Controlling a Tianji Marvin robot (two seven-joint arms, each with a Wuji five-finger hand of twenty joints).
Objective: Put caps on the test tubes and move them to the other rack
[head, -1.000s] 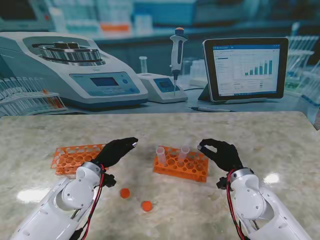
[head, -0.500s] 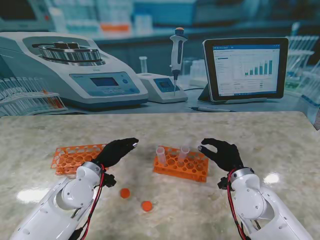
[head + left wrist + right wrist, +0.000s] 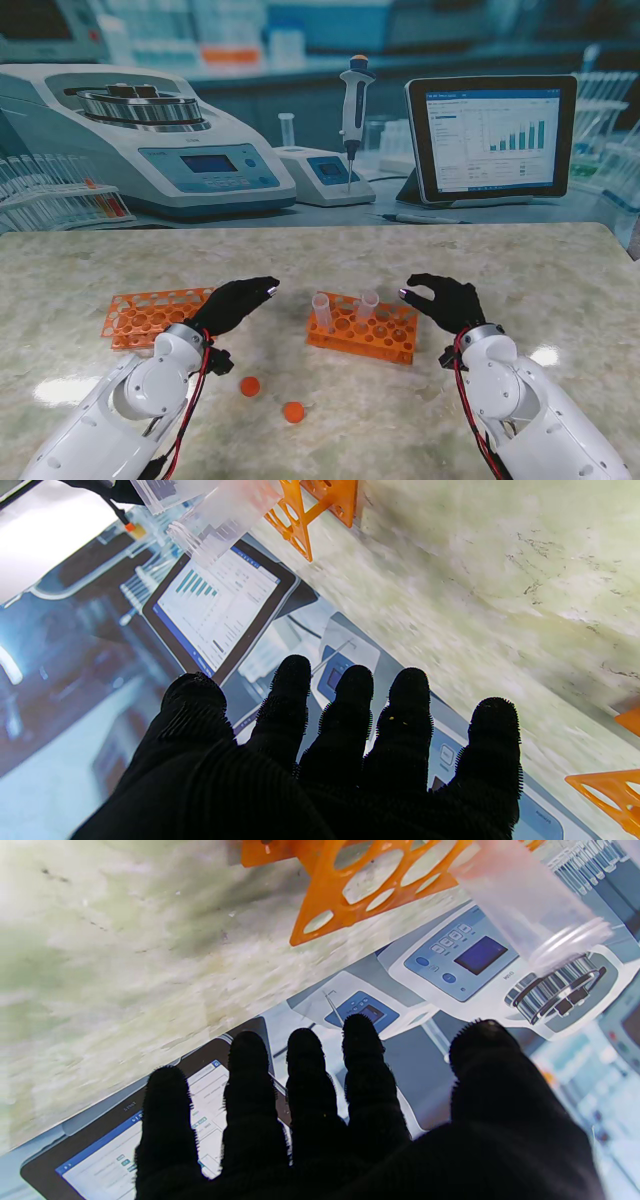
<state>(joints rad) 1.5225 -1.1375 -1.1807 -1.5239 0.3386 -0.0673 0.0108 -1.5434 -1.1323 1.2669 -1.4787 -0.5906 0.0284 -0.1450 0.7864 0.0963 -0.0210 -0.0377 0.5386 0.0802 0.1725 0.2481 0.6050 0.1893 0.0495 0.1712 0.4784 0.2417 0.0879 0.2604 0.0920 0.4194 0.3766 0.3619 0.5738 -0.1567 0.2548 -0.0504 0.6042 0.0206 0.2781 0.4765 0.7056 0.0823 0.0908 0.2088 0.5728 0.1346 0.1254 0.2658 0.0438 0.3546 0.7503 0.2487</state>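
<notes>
On the marbled surface, two uncapped test tubes stand in the middle orange rack; two orange caps lie nearer me. Left hand and right hand hover empty, fingers spread.

left hand: empty, fingers spread | right hand: empty, fingers spread, slightly curled

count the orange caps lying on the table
2. One cap lies near the left hand's wrist; the other cap lies to its right, nearer to me. Both are loose, in front of the rack with tubes.
</notes>
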